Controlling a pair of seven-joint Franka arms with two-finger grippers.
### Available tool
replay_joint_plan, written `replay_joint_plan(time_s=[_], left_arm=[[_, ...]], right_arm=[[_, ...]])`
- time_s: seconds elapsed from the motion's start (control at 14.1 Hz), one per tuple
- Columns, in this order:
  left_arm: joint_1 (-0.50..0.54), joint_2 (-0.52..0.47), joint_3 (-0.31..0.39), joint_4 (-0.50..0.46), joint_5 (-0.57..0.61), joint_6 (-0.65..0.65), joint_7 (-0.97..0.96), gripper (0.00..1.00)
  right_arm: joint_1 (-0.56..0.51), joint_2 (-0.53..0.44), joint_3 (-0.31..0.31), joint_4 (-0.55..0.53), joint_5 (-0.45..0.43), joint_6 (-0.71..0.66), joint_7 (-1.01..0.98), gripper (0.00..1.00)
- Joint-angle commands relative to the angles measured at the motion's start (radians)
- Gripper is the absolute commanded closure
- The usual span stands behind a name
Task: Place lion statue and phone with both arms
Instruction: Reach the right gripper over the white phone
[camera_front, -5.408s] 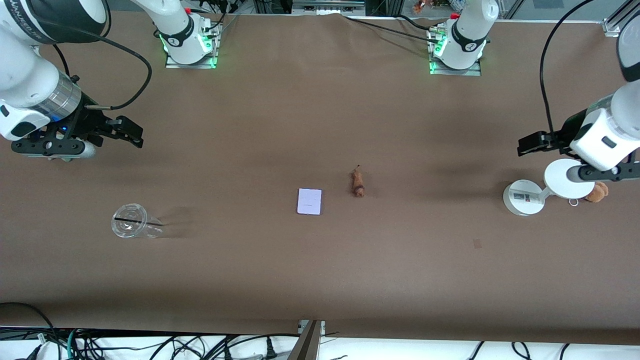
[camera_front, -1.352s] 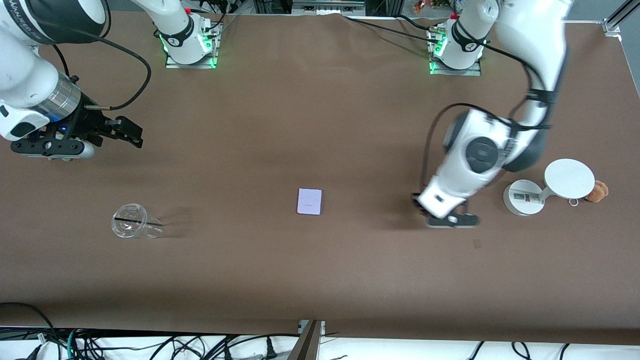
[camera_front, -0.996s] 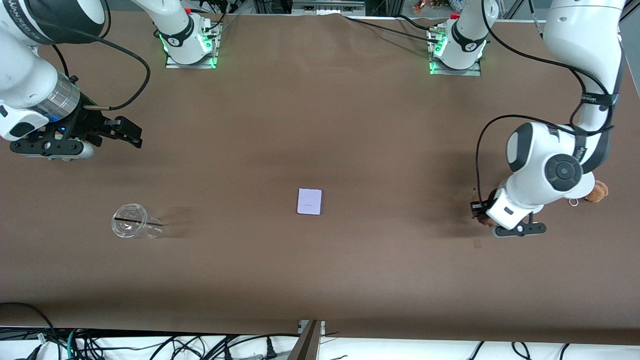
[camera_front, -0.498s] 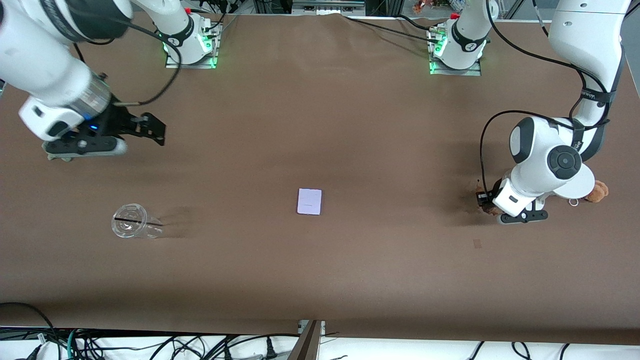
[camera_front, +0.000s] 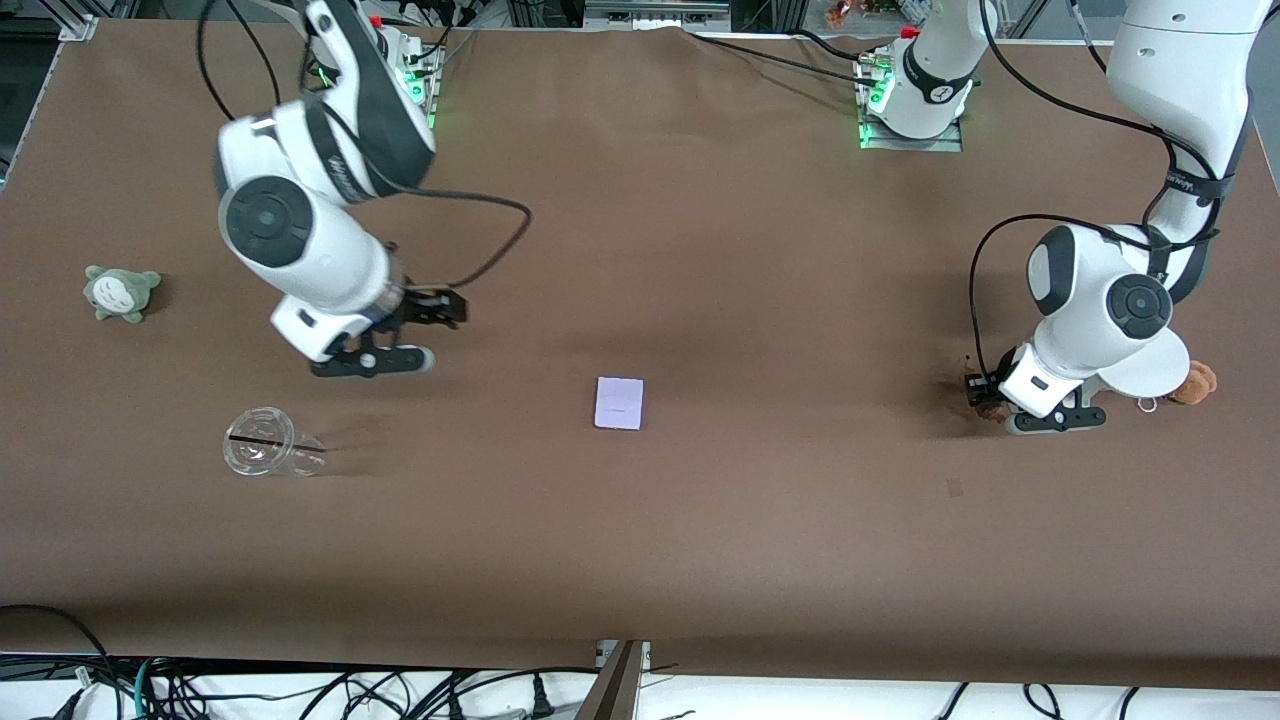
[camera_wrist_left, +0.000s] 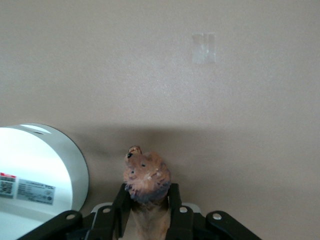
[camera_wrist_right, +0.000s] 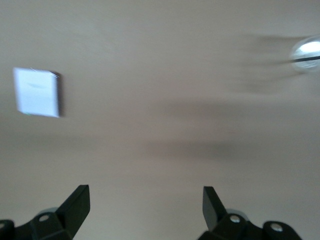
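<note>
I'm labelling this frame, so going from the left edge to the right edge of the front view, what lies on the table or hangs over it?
Grey-green plush → clear cup → right gripper, open → phone → left gripper, shut on the lion statue → tan-orange plush.

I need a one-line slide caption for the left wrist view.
Left gripper shut on the lion statue beside the white stand.
</note>
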Motion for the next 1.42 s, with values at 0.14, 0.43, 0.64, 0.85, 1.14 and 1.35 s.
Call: replay_joint_plan(time_s=[0.14, 0.43, 0.64, 0.85, 1.14, 1.35], left_arm=[[0.027, -0.031, -0.014, -0.045, 0.021, 0.047, 0.053, 1.00], [0.040, -0.015, -0.014, -0.048, 0.021, 0.078, 0.060, 1.00], [0.040, -0.012, -0.014, -0.040, 0.021, 0.076, 0.060, 0.79], [0.038, -0.018, -0.015, -0.031, 0.021, 0.069, 0.048, 0.00], [0.029, -0.028, -0.017, 0.001, 0.021, 0.011, 0.040, 0.00], [0.015, -0.048, -0.029, 0.041, 0.018, -0.085, 0.008, 0.00]], right_arm=[[0.120, 0.332, -0.004, 0.273, 0.069, 0.167, 0.316, 0.00], [0.209, 0.498, -0.016, 0.321, 0.050, 0.365, 0.480, 0.00], [0.235, 0.559, -0.020, 0.384, -0.020, 0.373, 0.557, 0.00], [0.283, 0.624, -0.042, 0.454, -0.059, 0.375, 0.635, 0.00], [0.295, 0.639, -0.043, 0.456, -0.133, 0.403, 0.625, 0.00], [0.294, 0.638, -0.043, 0.456, -0.148, 0.401, 0.589, 0.00]])
